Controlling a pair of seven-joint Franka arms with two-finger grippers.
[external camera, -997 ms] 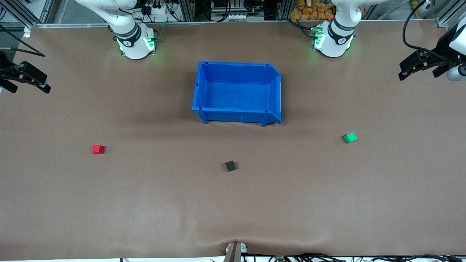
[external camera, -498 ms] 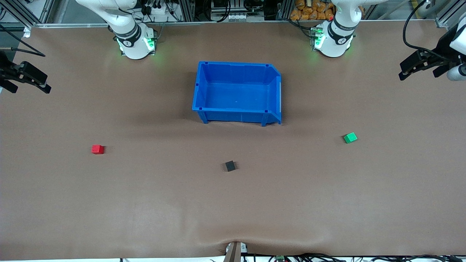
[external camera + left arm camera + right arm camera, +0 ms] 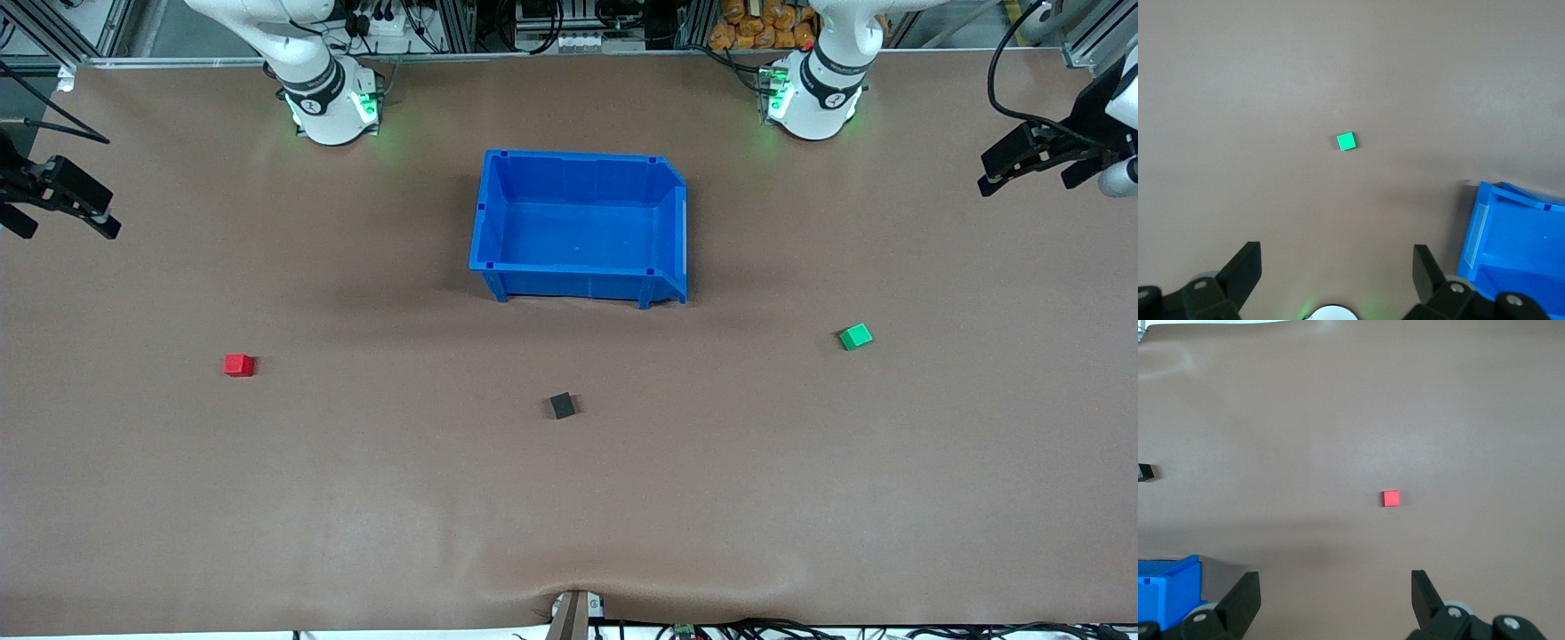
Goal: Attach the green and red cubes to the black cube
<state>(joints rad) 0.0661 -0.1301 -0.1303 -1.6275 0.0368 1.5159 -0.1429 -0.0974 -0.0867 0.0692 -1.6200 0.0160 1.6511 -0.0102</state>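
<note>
One brown tabletop (image 3: 356, 498) carries one empty blue bin (image 3: 580, 224) and three small plain cubes. The matte black cube (image 3: 562, 405) sits nearer the front camera than the bin. The red cube (image 3: 238, 364) lies toward the right arm's end, the green cube (image 3: 855, 336) toward the left arm's. Left claw (image 3: 1036, 160) and right claw (image 3: 53, 197) hang open and empty above the tabletop's ends.
</note>
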